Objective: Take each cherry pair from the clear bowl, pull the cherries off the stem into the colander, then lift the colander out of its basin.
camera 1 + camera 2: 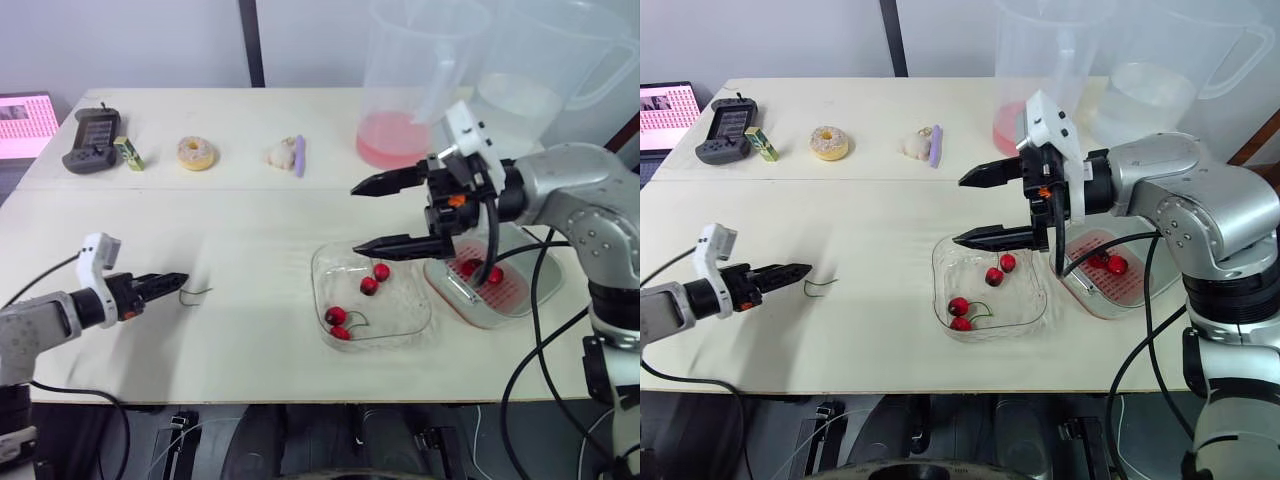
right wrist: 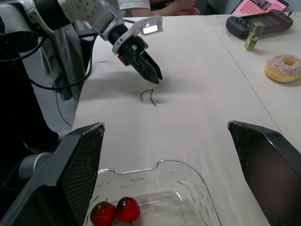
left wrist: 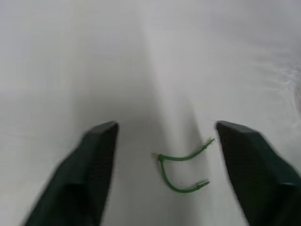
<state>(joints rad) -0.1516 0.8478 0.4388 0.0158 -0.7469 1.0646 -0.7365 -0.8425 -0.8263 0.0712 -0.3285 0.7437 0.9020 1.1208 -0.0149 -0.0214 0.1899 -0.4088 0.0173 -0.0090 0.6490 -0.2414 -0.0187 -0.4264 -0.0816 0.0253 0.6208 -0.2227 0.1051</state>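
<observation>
The left gripper (image 1: 170,283) hovers low over the table (image 1: 250,240) with its two black fingers (image 3: 94,165) spread apart, holding nothing. A bare green stem (image 3: 181,172) lies flat on the tabletop just ahead of them, between their lines.

The right gripper (image 1: 357,217) hangs above the far-left rim of the clear bowl (image 1: 420,322), its jaws wide apart and empty. In the bowl lie two cherries (image 1: 375,278) touching each other near the far side and a cherry pair (image 1: 339,324) with dark stems near the front corner.

Just right of the bowl stands the clear basin (image 1: 440,283) with the red colander (image 1: 510,292) seated in it. Two or three red cherries rest in the colander, partly hidden by the right arm.

The table is pale cream, with a seam running across it. Beyond the seam sit a dark handheld console (image 1: 92,140), a small yellow-green box (image 1: 128,153), a sprinkled donut (image 1: 196,153) and a whitish lump with a purple stick (image 1: 298,156) beside it. At the far right stand two large clear pitchers, one (image 1: 415,90) holding pink liquid. A laptop screen (image 1: 25,122) glows pink at the far left. Behind is a grey wall with a dark upright post (image 1: 250,40).
</observation>
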